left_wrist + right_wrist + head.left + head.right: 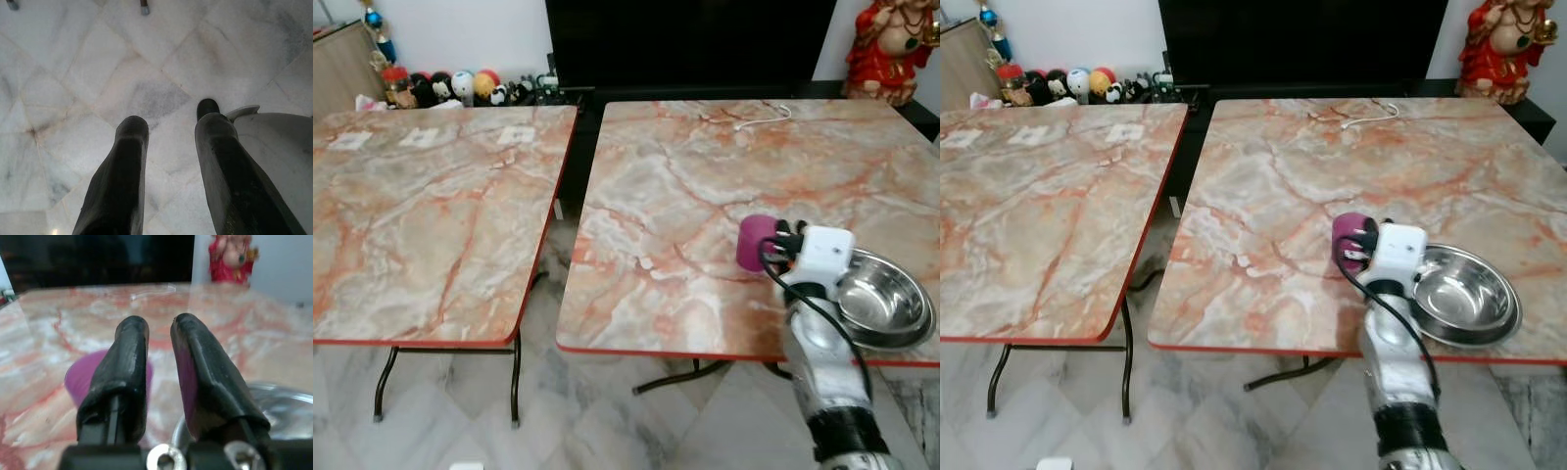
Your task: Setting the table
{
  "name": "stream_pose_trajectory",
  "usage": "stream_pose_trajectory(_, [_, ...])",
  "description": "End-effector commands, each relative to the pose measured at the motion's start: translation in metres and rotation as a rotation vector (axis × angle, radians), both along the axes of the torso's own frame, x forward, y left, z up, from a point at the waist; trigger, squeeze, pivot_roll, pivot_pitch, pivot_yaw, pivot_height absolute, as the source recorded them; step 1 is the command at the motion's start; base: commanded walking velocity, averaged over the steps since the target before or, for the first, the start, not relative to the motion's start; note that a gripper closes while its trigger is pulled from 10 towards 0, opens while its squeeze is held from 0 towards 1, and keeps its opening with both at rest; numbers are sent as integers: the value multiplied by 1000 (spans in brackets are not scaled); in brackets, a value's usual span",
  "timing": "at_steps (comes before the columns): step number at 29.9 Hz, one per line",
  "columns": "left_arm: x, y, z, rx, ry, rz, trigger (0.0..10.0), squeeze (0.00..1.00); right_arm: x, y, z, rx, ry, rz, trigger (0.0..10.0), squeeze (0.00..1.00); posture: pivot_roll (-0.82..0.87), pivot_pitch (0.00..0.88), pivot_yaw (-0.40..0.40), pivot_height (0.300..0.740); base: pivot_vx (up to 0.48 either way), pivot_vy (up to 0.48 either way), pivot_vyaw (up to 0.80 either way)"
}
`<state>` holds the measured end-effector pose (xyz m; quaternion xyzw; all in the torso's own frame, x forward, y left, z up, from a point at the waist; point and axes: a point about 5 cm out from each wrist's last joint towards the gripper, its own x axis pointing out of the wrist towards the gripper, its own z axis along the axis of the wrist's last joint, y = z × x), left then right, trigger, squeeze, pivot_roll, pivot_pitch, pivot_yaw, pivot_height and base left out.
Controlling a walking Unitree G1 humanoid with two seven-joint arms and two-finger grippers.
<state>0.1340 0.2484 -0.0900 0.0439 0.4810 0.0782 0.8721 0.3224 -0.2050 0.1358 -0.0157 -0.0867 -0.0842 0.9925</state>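
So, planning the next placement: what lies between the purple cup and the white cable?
Bare marble tabletop only, seen in the left eye view, between the purple cup beside the right pincer and the white cable.

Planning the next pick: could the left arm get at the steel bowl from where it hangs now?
Probably not. The left gripper hangs over the floor, and the steel bowl sits on the far right table edge, with the right gripper and the purple cup between.

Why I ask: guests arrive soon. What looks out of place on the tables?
A white cable lies loose on the right table's far side. The right gripper is next to a purple cup beside the steel bowl.
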Motion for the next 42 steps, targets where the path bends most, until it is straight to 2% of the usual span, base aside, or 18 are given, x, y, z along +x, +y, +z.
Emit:
stream_pose_trajectory(1, [-1,3,1,9,1,4,10000,0,-10,1,3,-12,-40,57,10000,0,-108,4,47,740,0,0,0])
stream_pose_trajectory(3, [-1,3,1,12,0,-3,10000,0,-21,2,-4,29,-46,59,10000,0,-120,6,50,740,0,0,0])
stream_pose_trajectory(5, [-1,3,1,12,0,-3,10000,0,-21,2,-4,29,-46,59,10000,0,-120,6,50,740,0,0,0])
stream_pose_trajectory(7, [-1,4,1,13,4,-11,10000,0,-30,13,-20,35,-11,102,10000,0,-126,6,50,740,0,0,0])
stream_pose_trajectory(8, [-2,4,1,11,2,-3,10000,0,-38,24,-30,24,8,145,10000,0,-116,4,46,740,0,0,0])
stream_pose_trajectory(12, [-3,6,1,12,-3,9,10000,0,-43,29,-32,59,9,137,10000,0,-111,4,40,740,0,0,0])
stream_pose_trajectory(18, [-5,9,1,18,10,12,10000,0,-40,29,-30,103,-7,98,10000,0,-105,7,41,740,0,0,0])
stream_pose_trajectory(23, [-7,9,0,16,26,20,10000,0,-41,34,-27,100,-11,103,10000,0,-107,5,42,740,0,109,0])
stream_pose_trajectory(29, [-1,9,2,18,21,12,10000,0,-44,38,-25,25,-13,156,10000,0,-102,0,39,740,0,480,267])
stream_pose_trajectory(32, [0,10,2,19,21,9,10000,0,-42,38,-25,79,-18,150,10000,0,-102,0,40,740,0,480,267])
stream_pose_trajectory(42, [-3,5,0,14,31,3,10000,0,-40,42,-24,67,-16,156,10000,0,-101,0,39,740,0,480,0])
